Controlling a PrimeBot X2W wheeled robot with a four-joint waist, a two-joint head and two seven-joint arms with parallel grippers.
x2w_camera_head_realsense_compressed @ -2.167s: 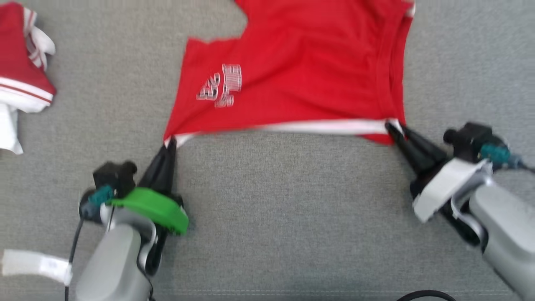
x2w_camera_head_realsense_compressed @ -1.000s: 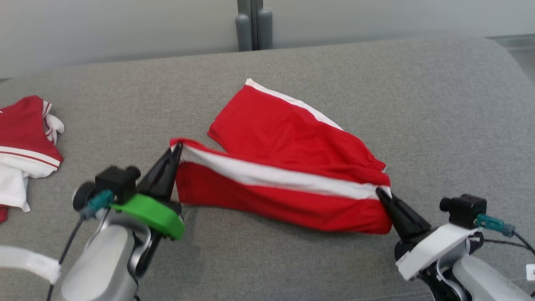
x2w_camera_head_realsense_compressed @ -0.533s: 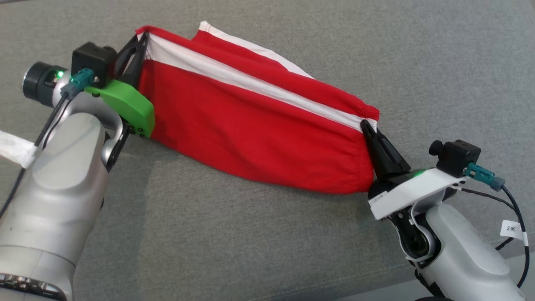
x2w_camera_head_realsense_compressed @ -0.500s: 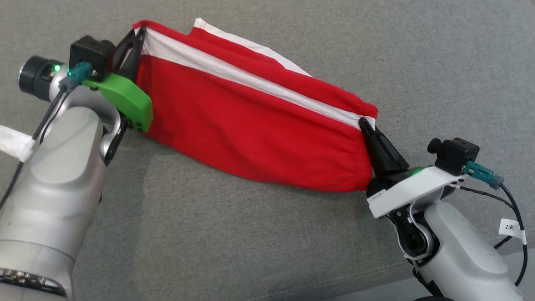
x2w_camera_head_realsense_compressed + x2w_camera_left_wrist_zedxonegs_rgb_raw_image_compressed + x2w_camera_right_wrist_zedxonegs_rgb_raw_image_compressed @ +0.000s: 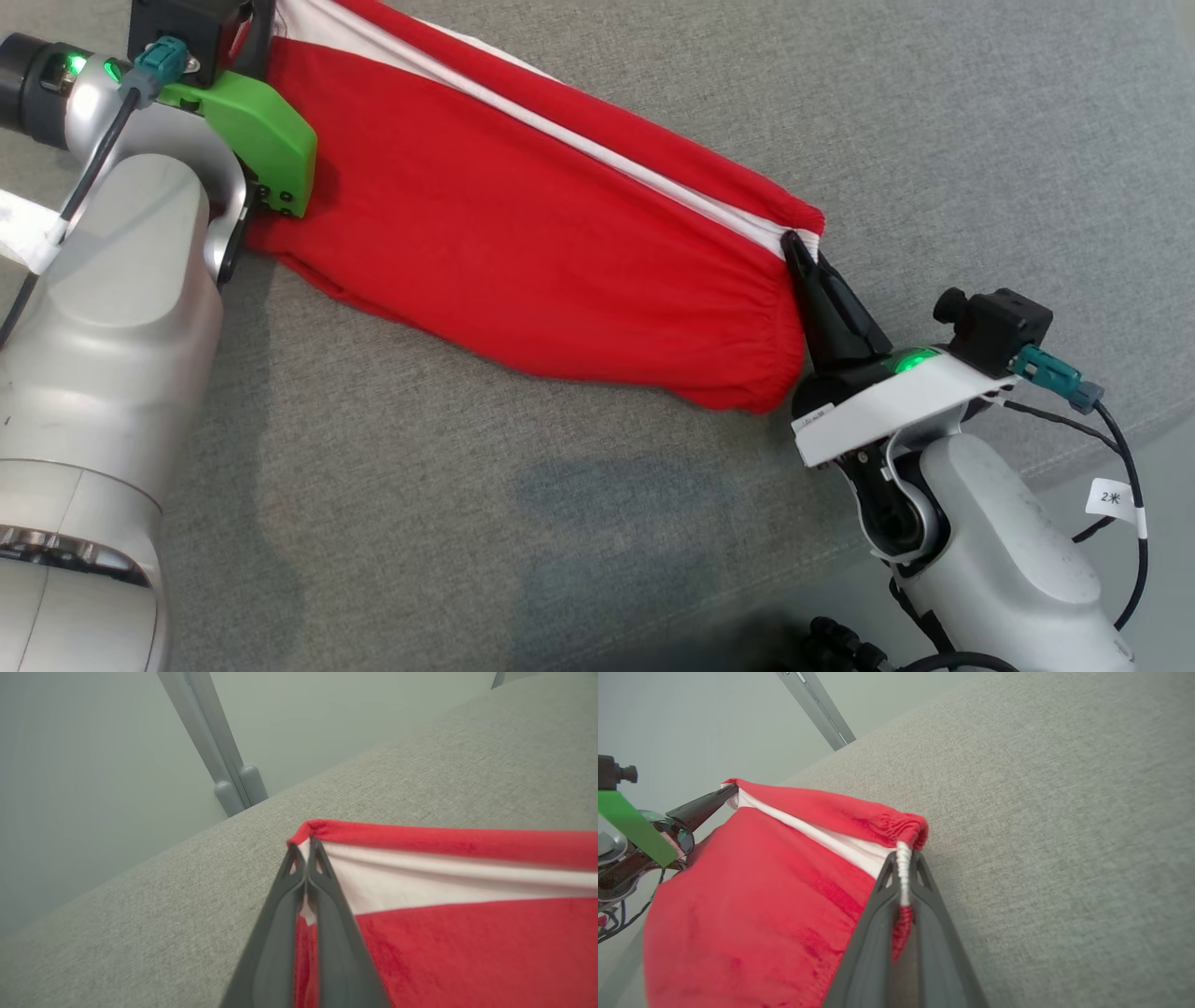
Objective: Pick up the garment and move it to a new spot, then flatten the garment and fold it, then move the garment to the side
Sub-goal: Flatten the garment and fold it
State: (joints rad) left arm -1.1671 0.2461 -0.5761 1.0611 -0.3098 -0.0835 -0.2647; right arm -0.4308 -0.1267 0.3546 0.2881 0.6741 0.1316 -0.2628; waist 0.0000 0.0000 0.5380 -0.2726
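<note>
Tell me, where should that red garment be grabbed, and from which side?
Take the red garment at the two end corners of its white-striped edge, one gripper coming in from each outer end. The left gripper and right gripper pinch it so now, and that edge runs straight between them while the rest drapes below.

A small white tag [image 5: 1109,497] is reading "2米"; it is hanging on the thin black cable [image 5: 1145,551] beside the right arm's pale grey forearm [image 5: 999,560].
</note>
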